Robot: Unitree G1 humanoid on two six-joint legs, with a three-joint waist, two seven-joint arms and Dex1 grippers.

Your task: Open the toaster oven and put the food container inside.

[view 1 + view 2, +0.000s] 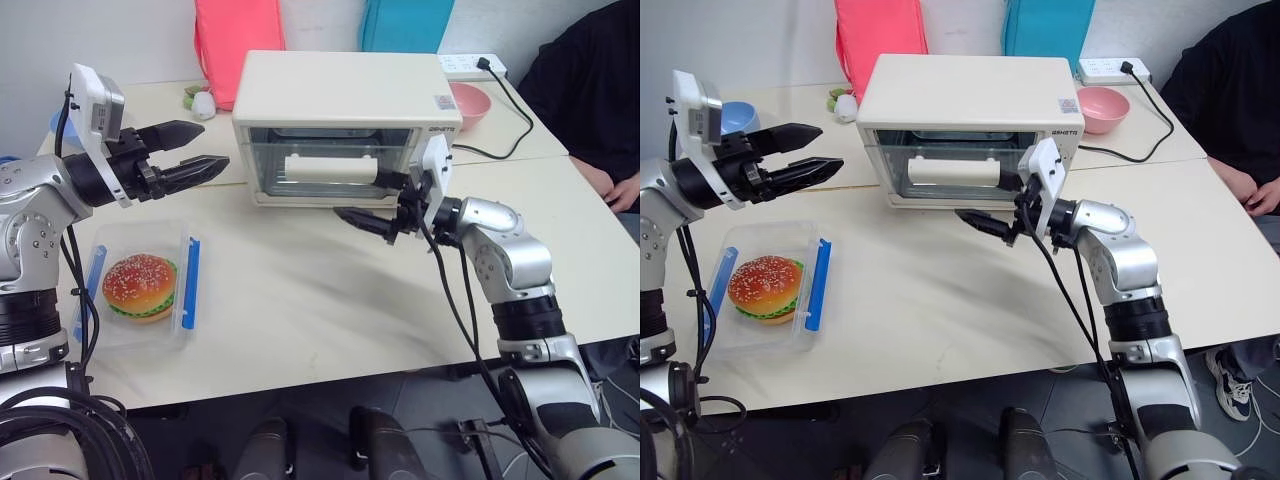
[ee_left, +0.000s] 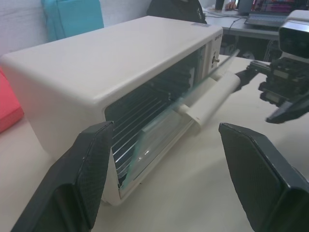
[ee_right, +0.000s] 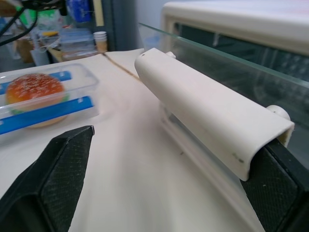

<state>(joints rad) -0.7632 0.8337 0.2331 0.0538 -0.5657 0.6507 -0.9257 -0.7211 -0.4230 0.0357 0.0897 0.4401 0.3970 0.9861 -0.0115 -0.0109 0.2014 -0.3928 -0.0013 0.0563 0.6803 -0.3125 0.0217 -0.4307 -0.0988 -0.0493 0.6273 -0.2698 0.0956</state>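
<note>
Silver arms, black cables, black-fingered right hand (image 1: 372, 222).

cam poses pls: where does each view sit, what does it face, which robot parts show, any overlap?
Head stereo pair: looks forward and down over the table; both arms, left pincer, right pincer.
Left wrist: along its own open fingers at the toaster oven, door ajar; right pincer too.
Right wrist: along its own fingers at the oven's handle; food container behind.
Shared: oven, handle.

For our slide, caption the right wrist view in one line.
Open right gripper beside the handle of the oven's partly open door, container behind.
</note>
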